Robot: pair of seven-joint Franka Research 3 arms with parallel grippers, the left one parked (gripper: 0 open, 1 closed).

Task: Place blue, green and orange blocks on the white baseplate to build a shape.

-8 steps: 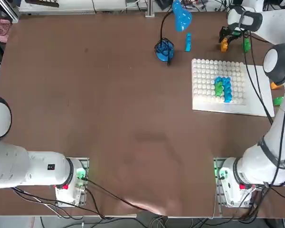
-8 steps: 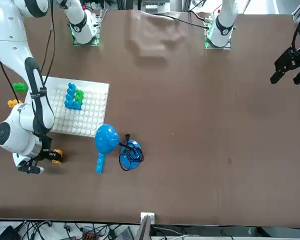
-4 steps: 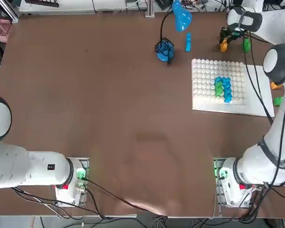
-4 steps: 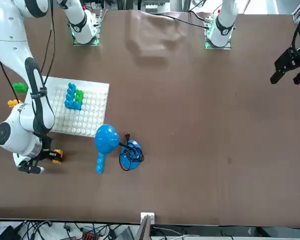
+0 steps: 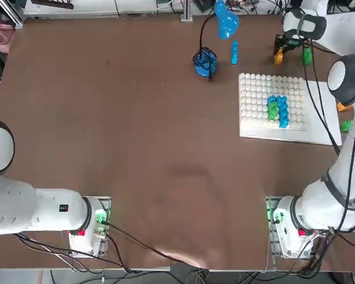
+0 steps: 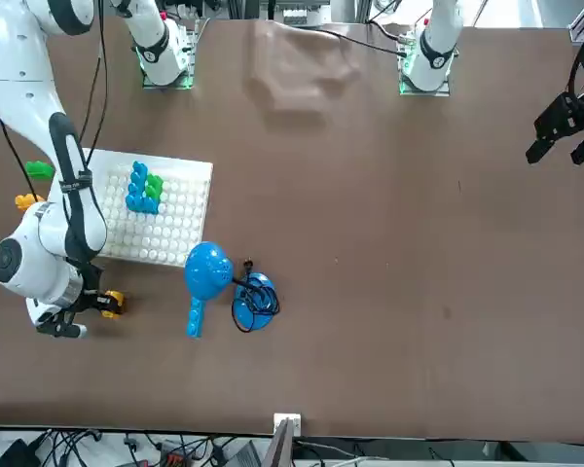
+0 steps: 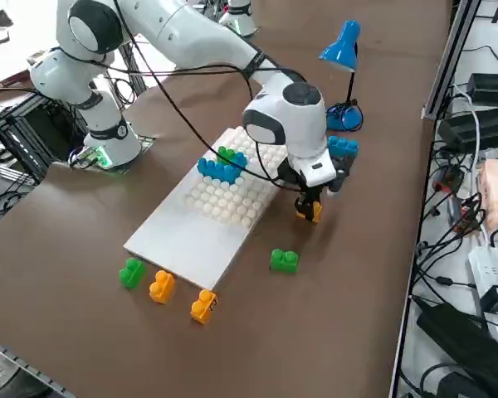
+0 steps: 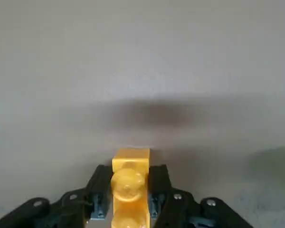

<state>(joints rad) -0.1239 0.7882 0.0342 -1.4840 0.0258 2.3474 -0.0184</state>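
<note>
On the worktop point(image 7: 83, 249), closest in the right side view, three loose blocks sit in a row by the smooth end of the white baseplate point(image 7: 183, 236): a green block point(image 7: 132, 272), an orange block point(image 7: 161, 287) and another orange block point(image 7: 203, 305). A bit farther on, a second green block point(image 7: 284, 260) lies alone.

Next comes the right gripper point(image 7: 309, 209), low over the worktop just off the long side of the baseplate, beside its studded part. Its fingers point(image 8: 157, 183) are clenched on an orange brick point(image 8: 128, 176) (the wrist view shows it squeezed between them, studs up).

On the baseplate stands the shape so far point(image 5: 278, 110): a blue column with a green piece stuck to its side. No orange is on it yet. So I think the build is part done, and the held orange brick is likely next.

Farther off lie a loose blue block point(image 5: 234, 52) and a blue lamp point(image 5: 213, 35).
</note>
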